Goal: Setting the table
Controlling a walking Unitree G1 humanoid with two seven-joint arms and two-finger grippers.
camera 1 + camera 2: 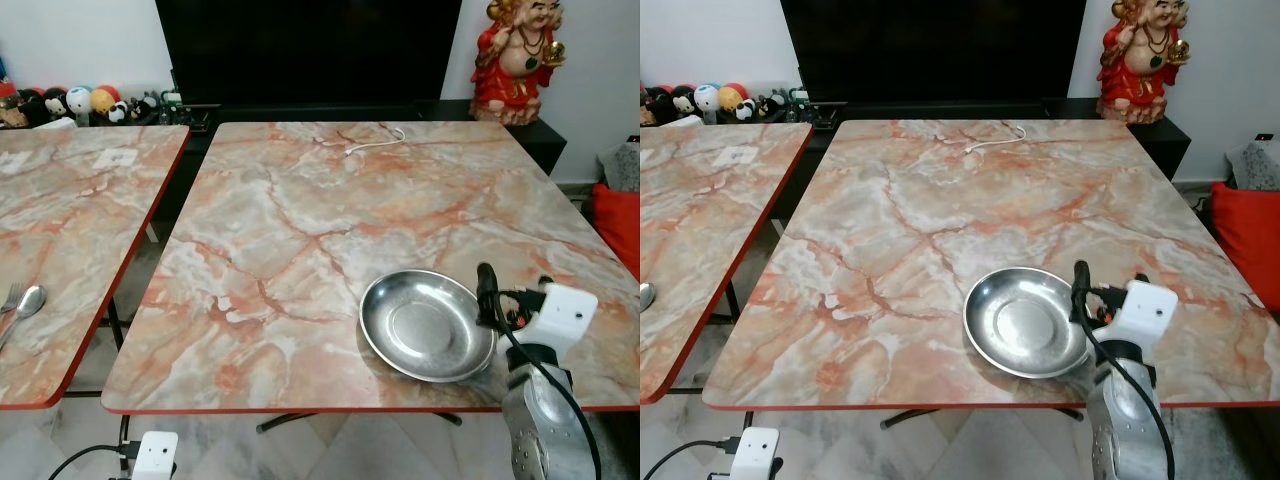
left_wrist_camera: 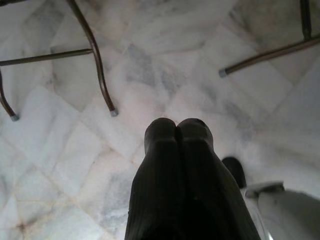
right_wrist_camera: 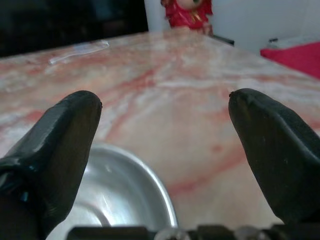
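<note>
Right gripper (image 3: pixel 162 135) spread beside steel plate (image 1: pixel 428 325), cable (image 1: pixel 375 140) far across table (image 1: pixel 300 230)

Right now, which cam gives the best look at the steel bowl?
Left eye view: the steel bowl sits whole near the marble table's front edge, the open right gripper at its right rim. Right eye view shows it much the same. Right wrist view catches just part of its rim between the fingers.

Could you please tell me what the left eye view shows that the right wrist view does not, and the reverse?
Left eye alone: a spoon and fork on the left table, toys, and the left gripper's body low by the floor. Right wrist alone: the right gripper close up, fingers open. Both: the steel plate, white cable, red figurine and main table.
</note>
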